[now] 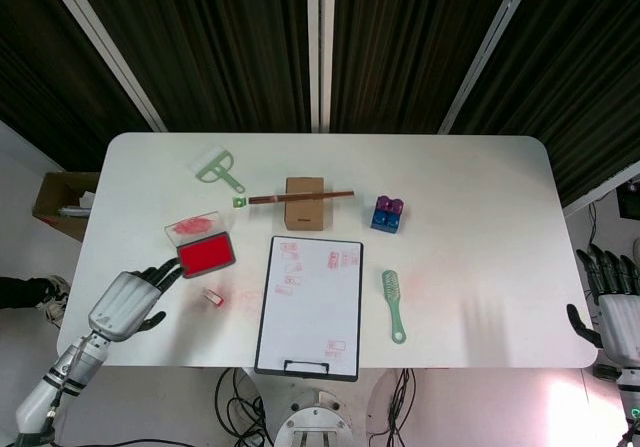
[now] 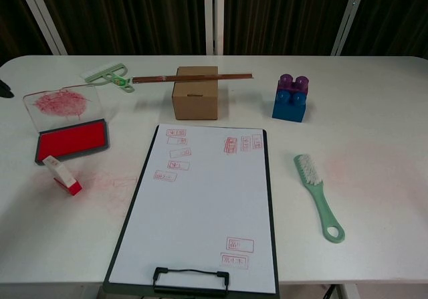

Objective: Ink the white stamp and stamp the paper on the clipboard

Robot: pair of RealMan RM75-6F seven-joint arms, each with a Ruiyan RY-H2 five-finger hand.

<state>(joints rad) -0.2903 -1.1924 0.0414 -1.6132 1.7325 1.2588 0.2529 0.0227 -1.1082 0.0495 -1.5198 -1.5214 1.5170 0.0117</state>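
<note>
Now left hand beside ink pad

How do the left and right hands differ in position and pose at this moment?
The left hand reaches in over the table, fingers pointing toward the red ink pad and the white stamp; the right hand hangs off the table's right edge, fingers pointing forward. The left sits close to the task items, the right far from them. Both hold nothing.
</note>
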